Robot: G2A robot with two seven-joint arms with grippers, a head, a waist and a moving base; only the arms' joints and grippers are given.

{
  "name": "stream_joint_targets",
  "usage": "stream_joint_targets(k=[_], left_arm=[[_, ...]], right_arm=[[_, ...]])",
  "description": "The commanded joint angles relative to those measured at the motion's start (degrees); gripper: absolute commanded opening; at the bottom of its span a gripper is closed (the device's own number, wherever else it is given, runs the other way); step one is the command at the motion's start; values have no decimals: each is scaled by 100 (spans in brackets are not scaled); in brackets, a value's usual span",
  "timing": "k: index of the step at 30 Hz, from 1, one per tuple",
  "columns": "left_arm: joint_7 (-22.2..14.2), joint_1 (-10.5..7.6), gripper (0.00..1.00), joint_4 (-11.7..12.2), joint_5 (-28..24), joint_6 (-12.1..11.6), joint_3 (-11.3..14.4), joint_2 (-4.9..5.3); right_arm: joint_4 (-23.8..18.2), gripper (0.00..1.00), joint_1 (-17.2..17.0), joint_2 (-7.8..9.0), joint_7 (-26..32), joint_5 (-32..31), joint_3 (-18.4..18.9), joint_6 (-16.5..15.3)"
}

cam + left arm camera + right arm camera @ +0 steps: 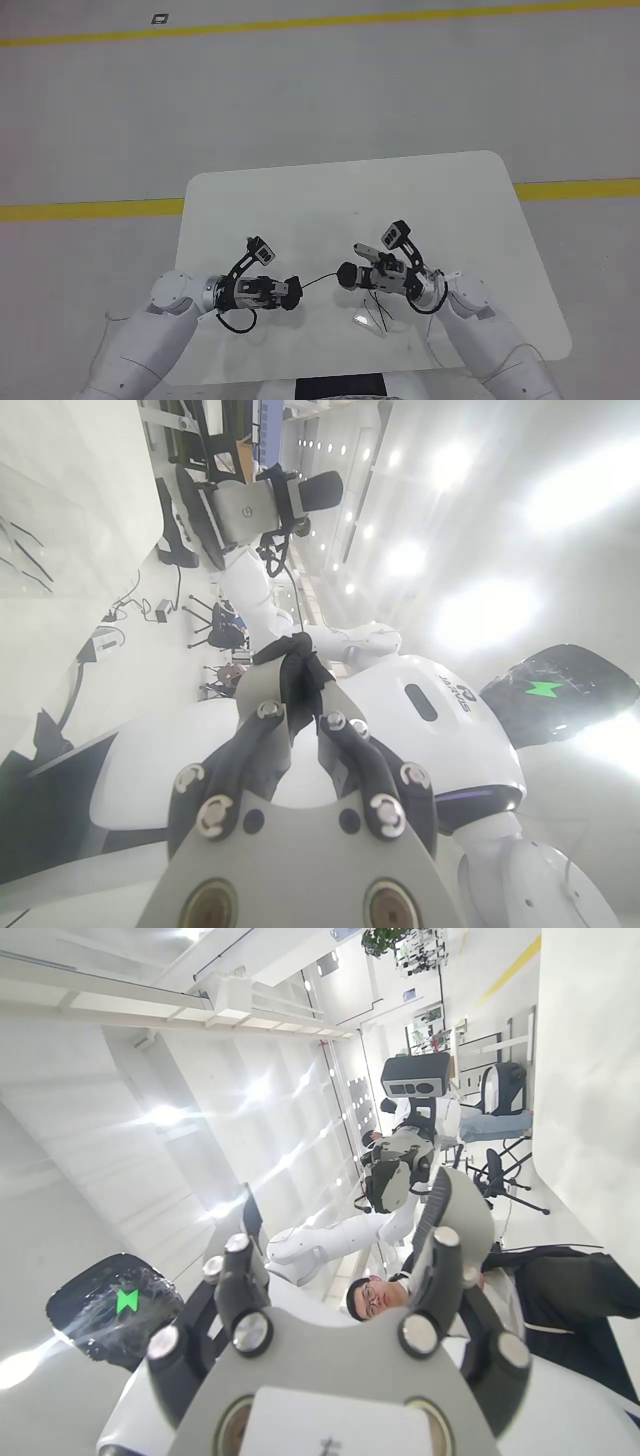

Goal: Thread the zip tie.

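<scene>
Above a white table (470, 200), left claw (298, 285) tight on the zip tie (318, 279), right claw (345, 274) wide beside its other end.

Two grippers: the left gripper (299, 284) and the right gripper (344, 275). One black zip tie (318, 279) spans the gap between them. One white table (450, 200). Just beside the right gripper lie one small clear packet (361, 320) and a few loose zip ties (377, 312), too thin to count.
</scene>
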Motion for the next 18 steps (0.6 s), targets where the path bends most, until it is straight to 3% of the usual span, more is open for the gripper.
stream_joint_targets(k=[1,5,18], left_arm=[[0,0,0,0,0,0,0,0],[0,0,0,0,0,0,0,0],[0,0,0,0,0,0,0,0]], right_arm=[[38,29,7,4,83,56,-11,-5],[105,23,25,6,147,77,-77,-7],[165,17,98,15,203,45,-270,-22]])
